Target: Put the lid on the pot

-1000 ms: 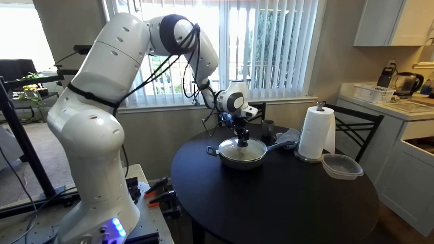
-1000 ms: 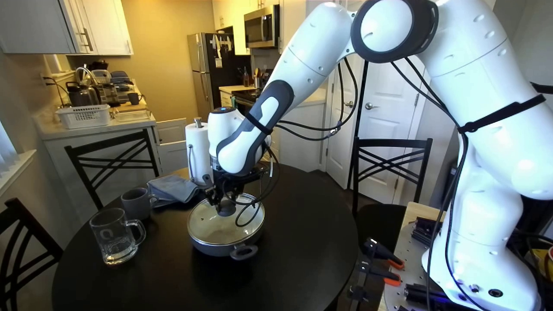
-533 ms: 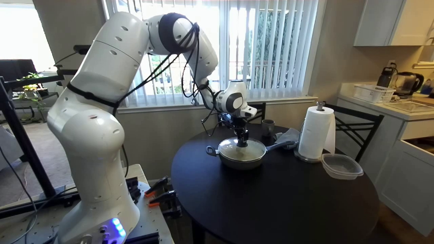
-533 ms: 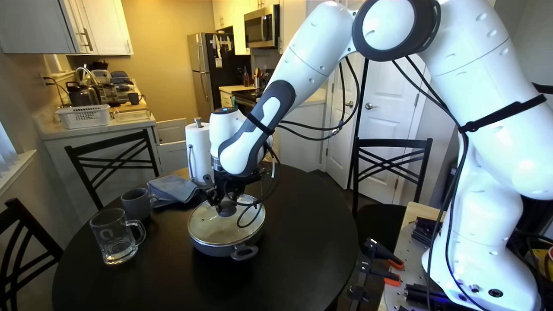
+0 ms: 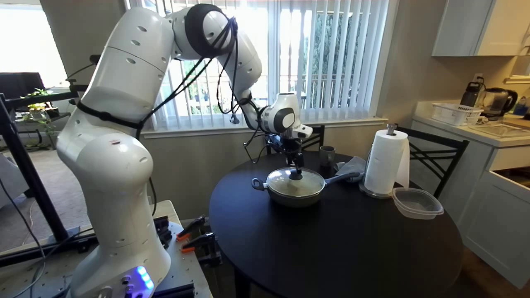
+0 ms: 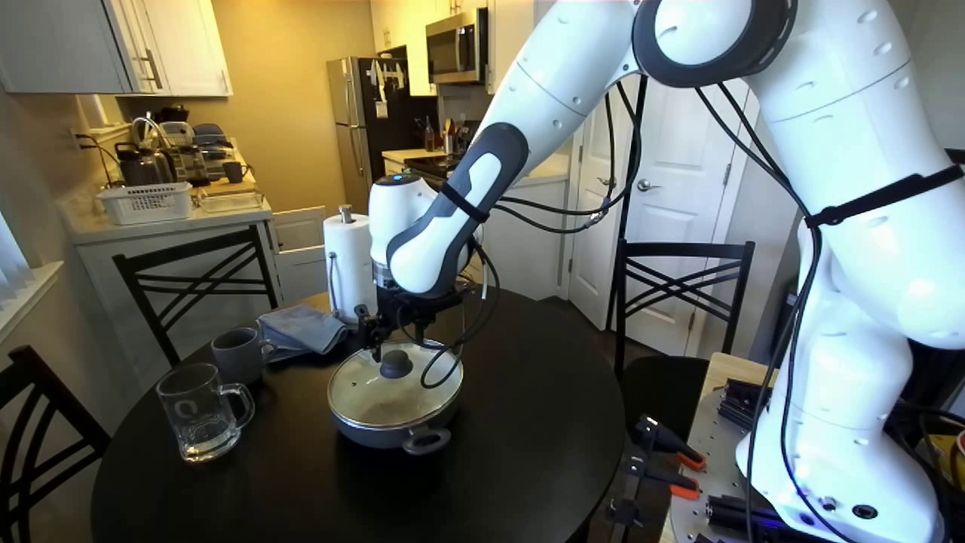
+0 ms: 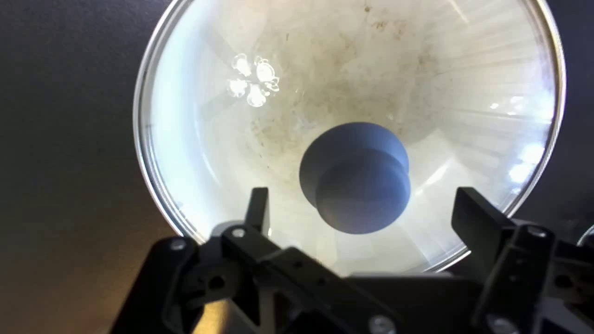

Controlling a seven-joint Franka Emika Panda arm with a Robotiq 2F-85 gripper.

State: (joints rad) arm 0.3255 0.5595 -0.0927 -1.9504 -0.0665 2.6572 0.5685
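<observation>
The glass lid (image 6: pixel 388 391) sits on top of the grey pot (image 5: pixel 295 201), out on the round dark bench (image 5: pixel 339 244); its shiny metal rim (image 7: pixel 140 116) looks flat all around, with no side poking up that I can see from here; the robot's fingers (image 7: pixel 480 222) are spread wide and hold nothing; the dark round knob (image 7: pixel 359 183) shows in the gap between them in the wrist view, and neither one touches it; I think the job is just about done, and all that is left is to lift the fingers straight up without bumping the knob; the lid is likely hard and stiff, and a bit heavy for something so thin; glass is smooth, so it may slip if you grab the top, and it could crack if it fell; if it needs a nudge, the knob is the best place to hold, pinched low from both sides, so the lid will not tip; I would not grab the thin rim; the pot's long handle (image 5: pixel 342 178) sticks out, and a bump there might slide everything.
</observation>
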